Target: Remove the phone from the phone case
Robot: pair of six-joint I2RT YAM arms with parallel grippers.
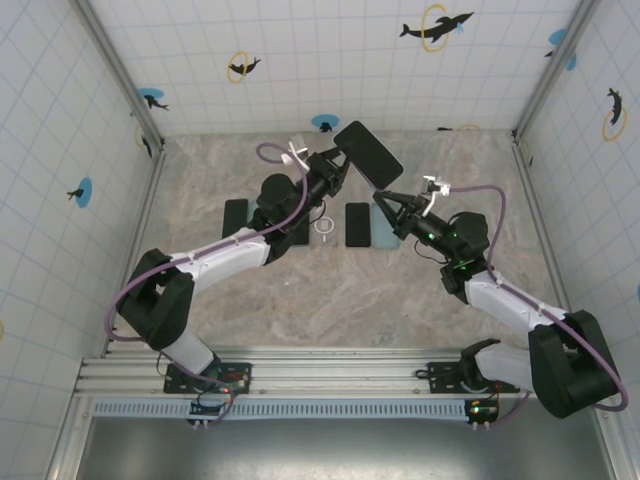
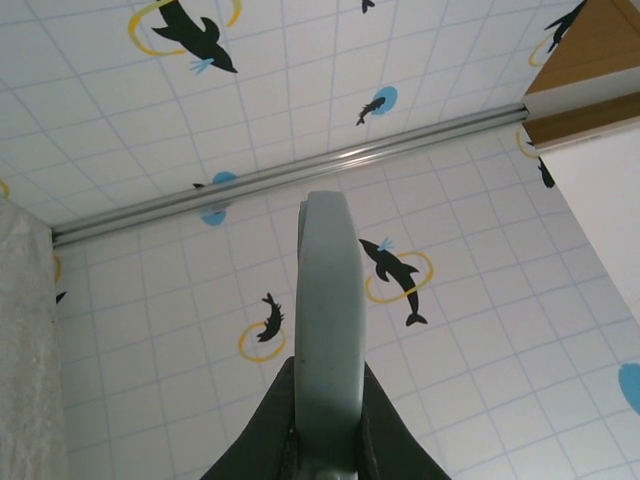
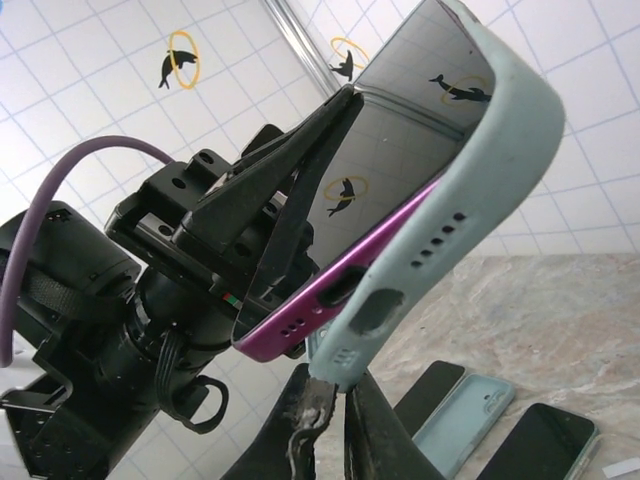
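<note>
I have my right fingers pinched shut on the bottom corner of the soft pale blue phone case. My left fingers are squeezed shut on the cased end of the purple-edged phone with the dark glass front. I am holding it up in the air over the grey stone-look table.

The bottom end of the case is bent away from the phone. Its top end wraps the phone.

Down on the table I see a flat dark phone. A second pale blue case lies just beside it. There is also a small white ring and a black phone.
</note>
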